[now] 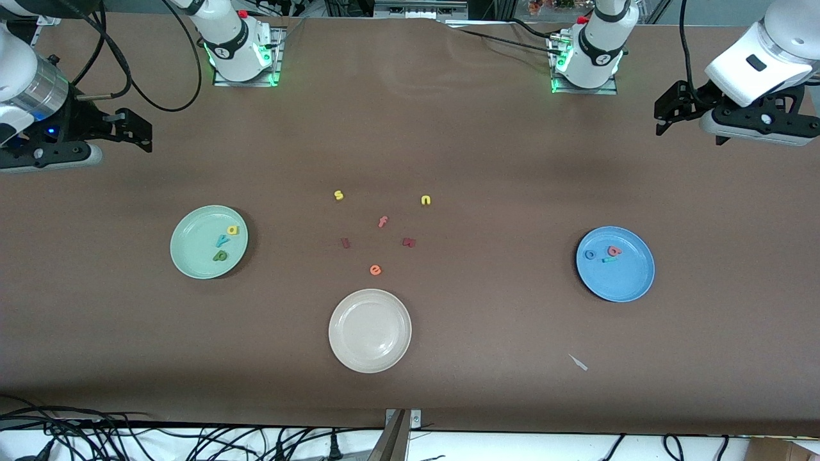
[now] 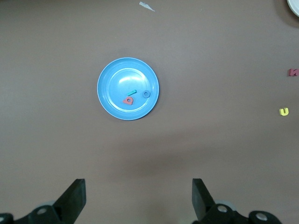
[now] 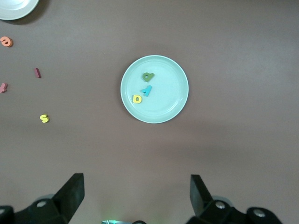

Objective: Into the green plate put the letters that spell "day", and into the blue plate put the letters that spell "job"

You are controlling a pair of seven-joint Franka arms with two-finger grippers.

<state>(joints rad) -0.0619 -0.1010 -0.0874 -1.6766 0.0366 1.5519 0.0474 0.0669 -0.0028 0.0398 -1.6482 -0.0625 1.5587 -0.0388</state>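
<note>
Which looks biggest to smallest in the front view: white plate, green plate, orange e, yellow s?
1. white plate, though it lies nearer the camera
2. green plate
3. orange e and yellow s: alike, too small to rank

foam letters s [image 1: 339, 195], n [image 1: 426, 200], f [image 1: 382, 222], e [image 1: 375, 270] on table [image 1: 487, 358]

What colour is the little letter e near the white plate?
Orange. The tiny foam letter e shows best in the front view, just above the round cream-white plate.
</note>
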